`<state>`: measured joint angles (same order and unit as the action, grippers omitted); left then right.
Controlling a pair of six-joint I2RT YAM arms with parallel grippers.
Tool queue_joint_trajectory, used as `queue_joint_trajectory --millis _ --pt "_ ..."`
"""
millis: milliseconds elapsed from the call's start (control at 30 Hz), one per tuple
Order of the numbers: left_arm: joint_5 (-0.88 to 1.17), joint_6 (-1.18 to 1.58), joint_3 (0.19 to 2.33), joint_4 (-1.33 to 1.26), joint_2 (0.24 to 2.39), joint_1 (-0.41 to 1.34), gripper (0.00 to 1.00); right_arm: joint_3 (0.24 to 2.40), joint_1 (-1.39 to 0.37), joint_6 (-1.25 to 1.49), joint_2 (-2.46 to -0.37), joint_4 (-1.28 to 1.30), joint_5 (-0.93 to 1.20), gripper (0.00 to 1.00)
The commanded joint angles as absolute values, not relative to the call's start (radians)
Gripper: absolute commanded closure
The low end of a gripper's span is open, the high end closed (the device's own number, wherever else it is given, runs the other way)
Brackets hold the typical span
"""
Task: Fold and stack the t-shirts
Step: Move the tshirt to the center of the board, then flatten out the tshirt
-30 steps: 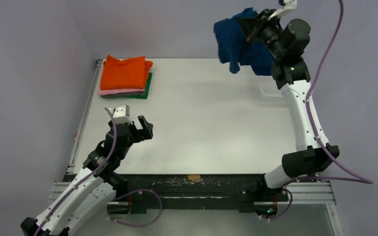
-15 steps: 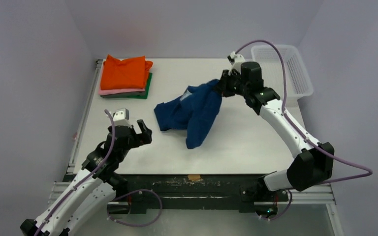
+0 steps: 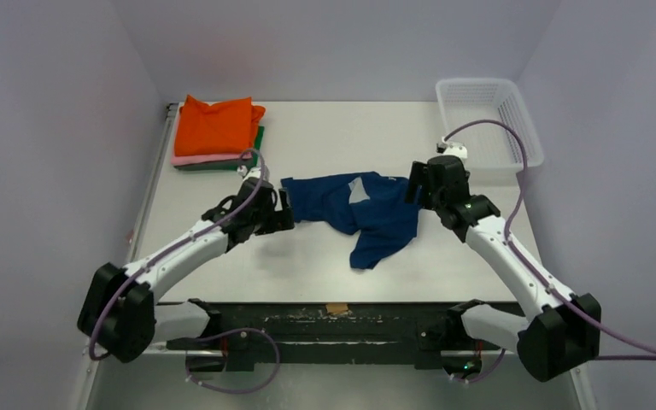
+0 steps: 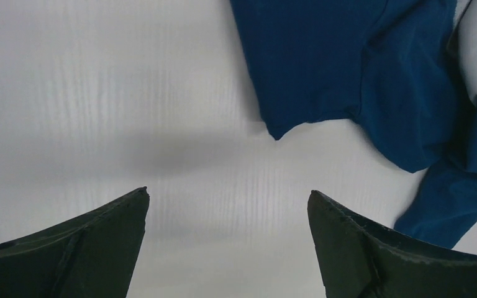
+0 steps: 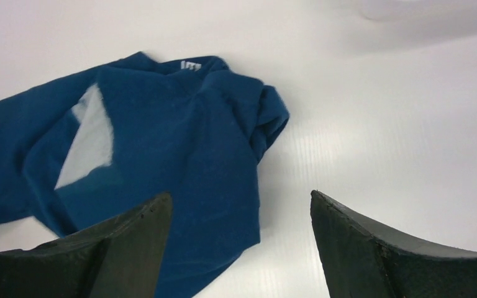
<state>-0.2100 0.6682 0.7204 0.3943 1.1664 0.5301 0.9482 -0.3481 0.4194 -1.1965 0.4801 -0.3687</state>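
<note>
While both arms reach in over the white table, the navy blue t-shirt lies unfolded and rumpled near the table's middle, between the two grippers. It is spread crosswise, with one part trailing toward the near edge. A white patch of the shirt itself shows among the folds.

At the far left corner sits the finished stack: the orange t-shirt on top, the pink t-shirt beneath it and the dark green t-shirt at the bottom, only their edges showing. A white mesh basket stands at the far right corner, well apart from the navy shirt.

The left gripper is at the shirt's left end with its jaws spread wide and nothing between them. Only the left wrist view makes clear that bare tabletop lies between its fingers, with a pointed corner of the cloth just ahead and not touching them.

The right gripper is at the shirt's right end, likewise gaping and empty. Its wrist view shows the collar with small white lettering printed inside the neck, too small to read. From that camera one finger overlaps the cloth; whether it touches cannot be told.
</note>
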Motion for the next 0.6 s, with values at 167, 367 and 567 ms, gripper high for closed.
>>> queue_joint_trajectory --millis 167,367,567 --pt "0.075 0.656 0.948 0.172 1.574 0.456 0.19 0.799 -0.611 0.430 -1.147 0.275 -0.245 0.22" --pt "0.164 0.657 1.028 0.134 1.741 0.449 0.37 0.908 -0.749 0.412 -1.402 0.205 -0.341 0.25" --pt "0.237 0.651 1.082 0.099 1.843 0.449 0.64 1.064 -0.798 0.456 -1.647 0.301 -0.528 0.27"
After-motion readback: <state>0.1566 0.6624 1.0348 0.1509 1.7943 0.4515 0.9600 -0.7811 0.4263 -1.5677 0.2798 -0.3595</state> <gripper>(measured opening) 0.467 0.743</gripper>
